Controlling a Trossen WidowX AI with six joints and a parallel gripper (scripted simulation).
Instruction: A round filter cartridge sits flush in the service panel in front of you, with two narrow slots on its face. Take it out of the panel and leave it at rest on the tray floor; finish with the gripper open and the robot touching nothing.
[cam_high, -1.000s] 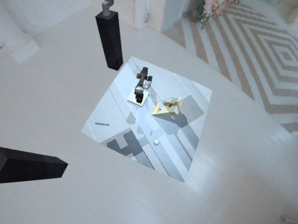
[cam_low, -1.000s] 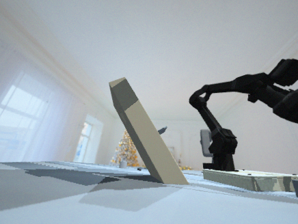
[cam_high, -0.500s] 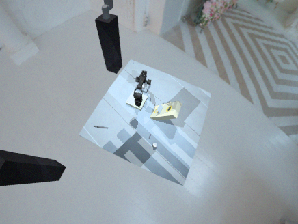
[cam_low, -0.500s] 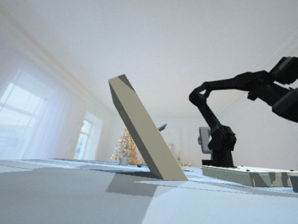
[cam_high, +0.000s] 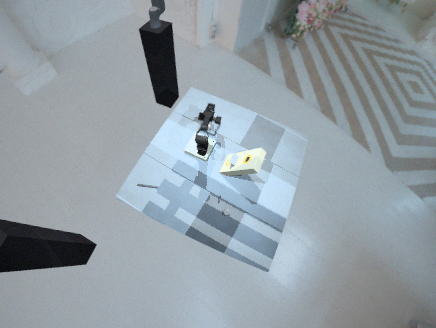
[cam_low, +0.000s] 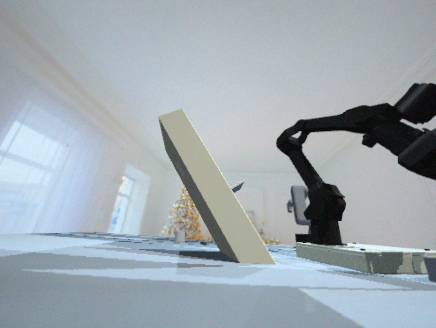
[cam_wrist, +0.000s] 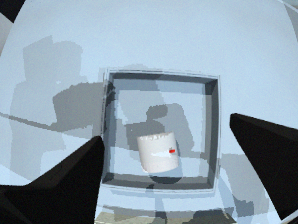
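Nearly done: white round filter cartridge (cam_wrist: 158, 152) lying on floor of grey square tray (cam_wrist: 212, 129); black gripper (cam_wrist: 166, 189) spread wide above, empty, touching nothing. Only settling left.

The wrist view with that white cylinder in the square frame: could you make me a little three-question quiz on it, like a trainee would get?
1. True or false: the gripper is clamped on the filter cartridge.
2. Where does the cartridge lie? A) in the slanted service panel; B) inside the walls of the tray; C) outside the tray.
3. Fill in: the small mark on the cartridge is coloured ____.

Key
1. False: the fingers stand wide open with nothing between them, and the cartridge lies below them.
2. B: it lies on the tray floor, nearer the near wall.
3. Red.
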